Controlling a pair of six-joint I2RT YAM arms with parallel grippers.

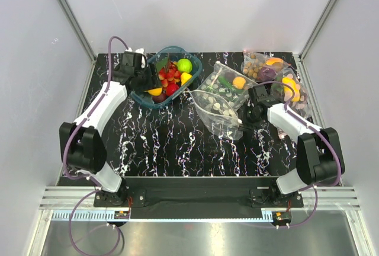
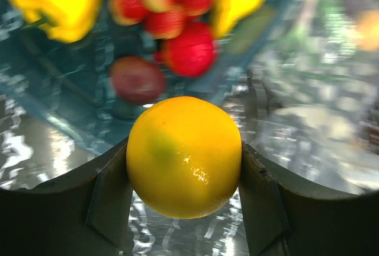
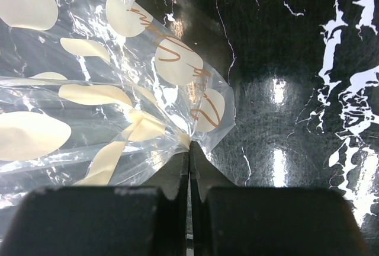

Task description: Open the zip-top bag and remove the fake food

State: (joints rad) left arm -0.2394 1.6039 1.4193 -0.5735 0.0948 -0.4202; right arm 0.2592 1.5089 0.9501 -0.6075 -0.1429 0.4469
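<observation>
The zip-top bag [image 1: 216, 111], clear with white dots, lies at the table's middle; no food shows inside it. My right gripper [image 1: 244, 116] is shut on its right edge. In the right wrist view the fingers [image 3: 189, 149] pinch a bunched corner of the bag [image 3: 89, 90]. My left gripper [image 1: 150, 86] is shut on a small yellow-orange fruit [image 2: 183, 155] and holds it over the near edge of a blue tub [image 1: 195, 66]. In the tub lie a yellow bell pepper [image 2: 59, 1], red berries [image 2: 189, 48] and a dark plum [image 2: 137, 79].
A lime-green apple [image 1: 185, 65] also lies in the tub. A second dotted bag [image 1: 228, 84] with a green and an orange piece lies behind the held bag. A small bag of brown balls [image 1: 254, 64] and more bagged food [image 1: 290, 87] sit at the back right.
</observation>
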